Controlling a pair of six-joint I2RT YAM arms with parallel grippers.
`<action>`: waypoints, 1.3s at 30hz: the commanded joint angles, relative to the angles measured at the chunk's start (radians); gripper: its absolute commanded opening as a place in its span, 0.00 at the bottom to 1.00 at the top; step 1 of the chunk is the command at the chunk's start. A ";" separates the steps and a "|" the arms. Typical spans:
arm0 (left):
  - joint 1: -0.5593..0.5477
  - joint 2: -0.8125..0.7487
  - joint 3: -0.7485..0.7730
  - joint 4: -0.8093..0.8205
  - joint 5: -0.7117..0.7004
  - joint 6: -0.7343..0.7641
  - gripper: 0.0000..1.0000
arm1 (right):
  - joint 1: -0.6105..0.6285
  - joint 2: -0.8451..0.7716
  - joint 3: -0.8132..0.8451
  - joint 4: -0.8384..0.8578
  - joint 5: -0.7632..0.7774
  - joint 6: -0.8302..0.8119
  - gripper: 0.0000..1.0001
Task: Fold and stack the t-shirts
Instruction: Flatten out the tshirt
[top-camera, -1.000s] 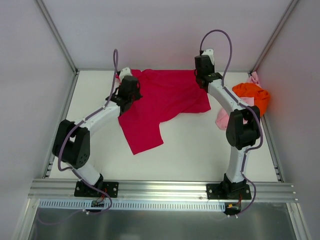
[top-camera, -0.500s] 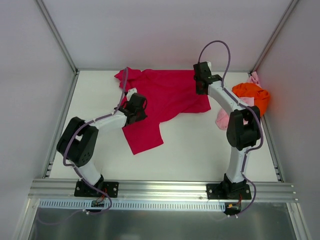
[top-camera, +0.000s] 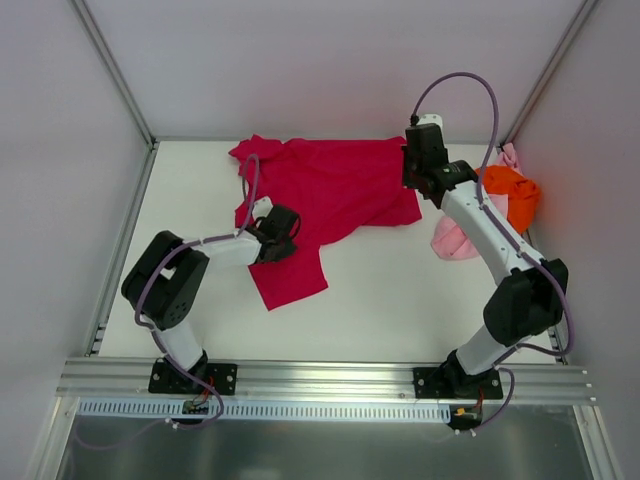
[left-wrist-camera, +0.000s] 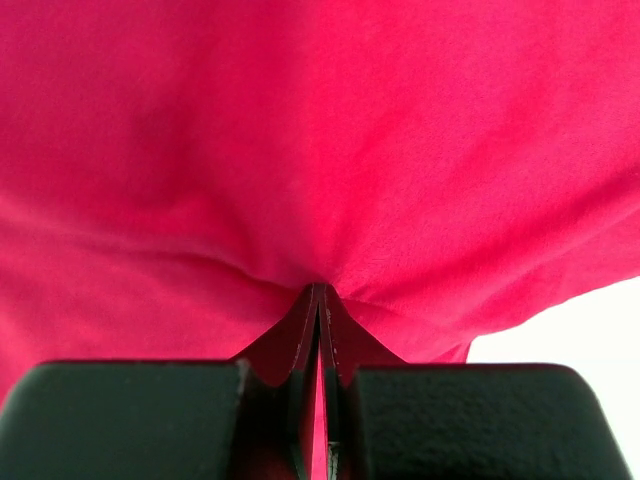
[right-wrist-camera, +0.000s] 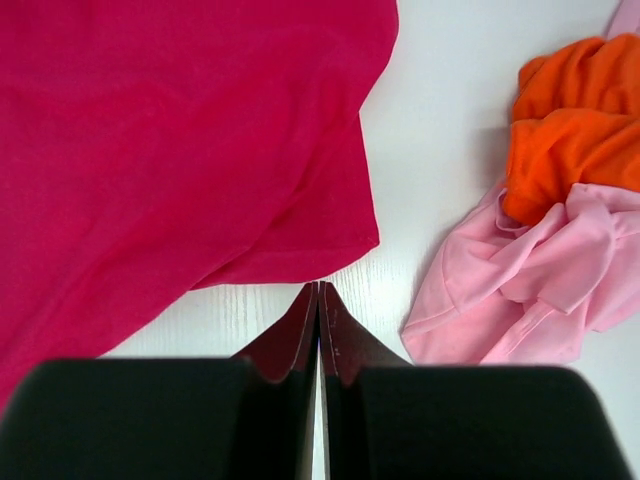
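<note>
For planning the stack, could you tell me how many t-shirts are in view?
3: crimson t-shirt spread at the far middle, orange t-shirt bunched far right, pale pink t-shirt beside it; others could lie underneath.

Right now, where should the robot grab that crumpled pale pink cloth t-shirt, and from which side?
Probably the loose flap of the pale pink cloth t-shirt, lying flat on the white table, approached from the open side facing the crimson cloth t-shirt. The bright orange cloth t-shirt is heaped on its far part, so a grip there could drag both.
</note>
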 joint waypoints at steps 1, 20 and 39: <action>-0.028 -0.046 -0.125 -0.115 -0.029 -0.117 0.00 | 0.000 -0.065 -0.007 0.007 0.020 0.006 0.03; -0.160 -0.629 -0.382 -0.432 -0.407 -0.461 0.00 | -0.001 0.134 0.123 -0.177 -0.089 0.049 0.06; 0.069 -0.166 0.185 -0.012 -0.157 0.100 0.78 | -0.035 0.369 0.275 -0.025 -0.175 -0.107 0.63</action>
